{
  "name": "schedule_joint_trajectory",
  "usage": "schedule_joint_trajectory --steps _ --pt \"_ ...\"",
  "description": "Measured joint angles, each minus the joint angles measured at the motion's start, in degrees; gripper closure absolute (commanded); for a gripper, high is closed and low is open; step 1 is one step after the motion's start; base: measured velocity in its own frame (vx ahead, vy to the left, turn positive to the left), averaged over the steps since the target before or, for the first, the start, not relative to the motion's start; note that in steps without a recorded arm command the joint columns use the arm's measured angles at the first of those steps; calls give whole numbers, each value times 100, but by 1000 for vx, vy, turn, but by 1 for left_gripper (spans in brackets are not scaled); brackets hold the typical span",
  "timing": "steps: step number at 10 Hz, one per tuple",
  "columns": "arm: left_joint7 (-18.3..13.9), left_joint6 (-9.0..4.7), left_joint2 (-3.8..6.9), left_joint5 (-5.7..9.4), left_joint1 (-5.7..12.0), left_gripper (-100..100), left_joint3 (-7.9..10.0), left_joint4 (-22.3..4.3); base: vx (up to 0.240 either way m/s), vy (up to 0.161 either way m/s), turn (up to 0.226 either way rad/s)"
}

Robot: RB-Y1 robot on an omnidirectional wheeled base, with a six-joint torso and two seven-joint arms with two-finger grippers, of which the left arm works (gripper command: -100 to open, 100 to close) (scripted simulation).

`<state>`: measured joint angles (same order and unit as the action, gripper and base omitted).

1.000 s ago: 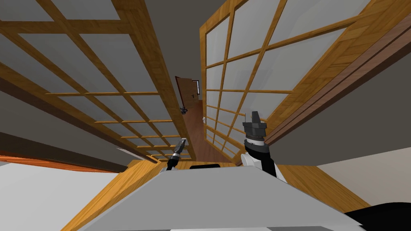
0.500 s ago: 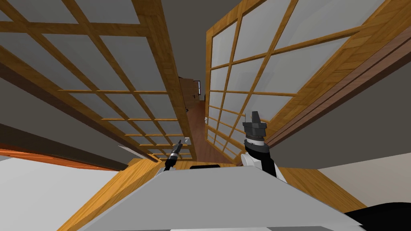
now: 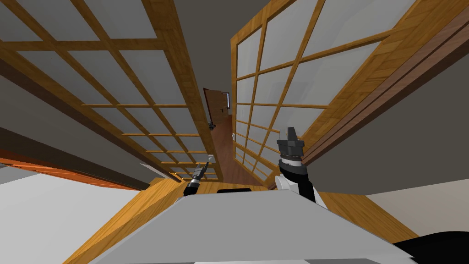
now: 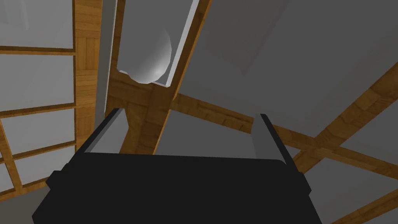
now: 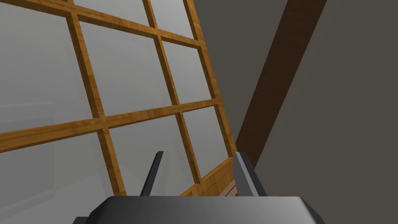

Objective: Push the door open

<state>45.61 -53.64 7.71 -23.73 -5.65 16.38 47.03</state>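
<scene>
Two lattice door leaves, left leaf (image 3: 183, 78) and right leaf (image 3: 275, 91), stand ajar ahead, a narrow gap (image 3: 223, 142) between. Left gripper (image 3: 202, 167) sits at the left leaf's edge beside its pale knob (image 4: 149, 58), fingers spread and empty; contact looks likely but I cannot confirm it. Step in hand, as I judge: swinging that leaf wider, so the next move calls for a steady forward press near the knob, right gripper (image 3: 287, 133) idling raised, fingers parted on nothing.

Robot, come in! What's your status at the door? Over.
Left gripper open at the paned door's edge, by its grey knob. Right gripper open, raised beside the other paned door. Narrow gap between them; brown door ajar beyond.
</scene>
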Motion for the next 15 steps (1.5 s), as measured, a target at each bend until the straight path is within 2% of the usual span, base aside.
schedule_joint_trajectory --steps 2,4,7,9,10,12,13,15 --pt "241 -52 1 -110 -151 -100 32 108 -32 -62 34" --pt "584 -189 44 -271 -264 -100 112 95 -48 -70 30" --pt "971 -331 93 -430 -413 -100 185 116 -41 -67 32" --pt "1209 -390 107 -558 -548 -100 227 209 -40 -48 19" --pt "1230 -395 109 -564 -554 -100 229 211 43 41 -49" --pt "1378 -220 -45 -579 -450 -100 231 277 107 92 -68" --pt "1517 -136 -144 -577 -300 -100 252 189 135 106 -62" --pt "1713 56 -317 -585 -137 -100 267 195 116 75 -41"
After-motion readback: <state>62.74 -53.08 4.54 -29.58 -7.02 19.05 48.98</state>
